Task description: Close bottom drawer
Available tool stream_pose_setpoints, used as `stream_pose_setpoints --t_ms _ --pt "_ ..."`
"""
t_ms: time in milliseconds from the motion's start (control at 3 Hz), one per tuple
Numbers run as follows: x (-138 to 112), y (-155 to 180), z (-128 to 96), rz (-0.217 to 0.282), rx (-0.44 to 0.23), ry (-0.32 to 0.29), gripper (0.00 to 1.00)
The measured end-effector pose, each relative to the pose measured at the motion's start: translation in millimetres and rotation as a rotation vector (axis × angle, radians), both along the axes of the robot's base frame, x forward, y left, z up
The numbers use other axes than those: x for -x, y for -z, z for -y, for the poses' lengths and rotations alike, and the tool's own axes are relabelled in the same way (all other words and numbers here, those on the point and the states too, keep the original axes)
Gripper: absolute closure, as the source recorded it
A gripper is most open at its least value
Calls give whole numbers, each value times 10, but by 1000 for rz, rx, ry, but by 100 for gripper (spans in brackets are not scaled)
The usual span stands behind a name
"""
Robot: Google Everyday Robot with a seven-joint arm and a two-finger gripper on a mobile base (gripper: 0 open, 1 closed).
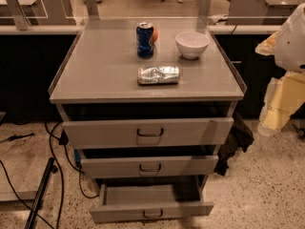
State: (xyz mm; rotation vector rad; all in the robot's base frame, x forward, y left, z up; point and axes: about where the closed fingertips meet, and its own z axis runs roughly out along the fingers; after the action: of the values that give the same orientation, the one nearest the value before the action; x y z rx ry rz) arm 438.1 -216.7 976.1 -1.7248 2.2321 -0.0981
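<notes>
The grey three-drawer cabinet (95,80) stands in the middle of the view. The bottom drawer (151,211) is pulled out the farthest, its inside showing empty, with a small dark loop handle (153,214) on its narrow front panel. The middle drawer (149,166) and the top drawer (147,132) also stand partly out. My gripper (276,113), pale and cream-coloured under the white arm (294,37), hangs at the right edge, to the right of the cabinet, higher than the top drawer and well above and right of the bottom drawer. It touches nothing.
On the cabinet top are a blue can (145,39), an orange fruit (155,34) behind it, a white bowl (192,44) and a silver can lying on its side. Cables (52,161) and a black bar (40,194) lie on the floor at left. Dark cloth (236,142) hangs at the cabinet's right side.
</notes>
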Motion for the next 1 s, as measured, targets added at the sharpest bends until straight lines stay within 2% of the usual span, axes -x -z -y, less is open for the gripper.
stream_pose_setpoints --t_ms 333,667,1000 --pt "0 0 0 0 0 0 0" --pt "-1 -5 -2 4 -1 1 18" --pt "0 188 9 19 -17 8 42"
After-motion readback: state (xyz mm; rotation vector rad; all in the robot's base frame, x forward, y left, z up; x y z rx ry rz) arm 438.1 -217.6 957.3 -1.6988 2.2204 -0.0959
